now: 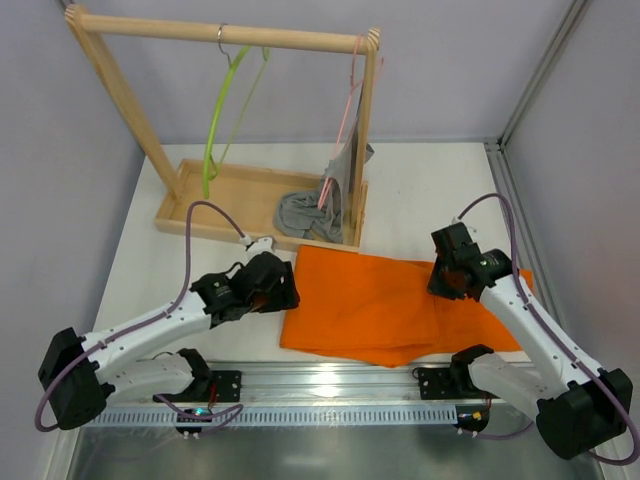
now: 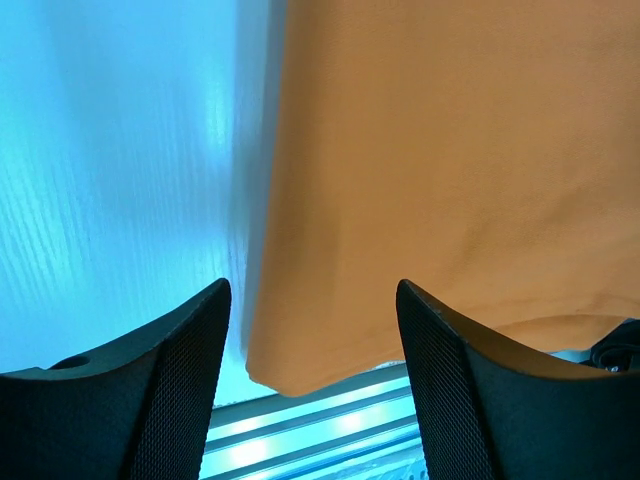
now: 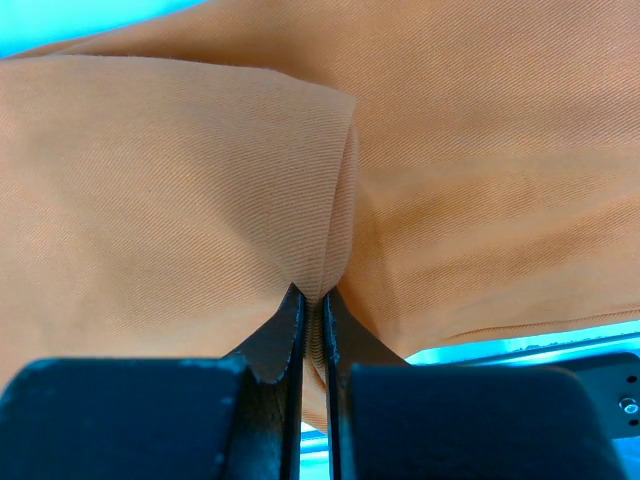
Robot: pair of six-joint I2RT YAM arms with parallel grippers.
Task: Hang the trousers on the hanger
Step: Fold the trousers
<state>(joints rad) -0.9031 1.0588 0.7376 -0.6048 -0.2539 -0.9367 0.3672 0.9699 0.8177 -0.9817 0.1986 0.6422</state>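
Two grips are wanted: trousers lie folded on the surface, right jaws pinched on a fold, left jaws spread at the left edge. That edge is best taken deep before lifting toward the hanger.

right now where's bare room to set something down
Widest bare table is far right, between the wooden tray and the right wall, behind the orange trousers. A narrower strip lies left of the tray. The tray's left half is bare too; its right holds a grey garment. Front middle is crowded.
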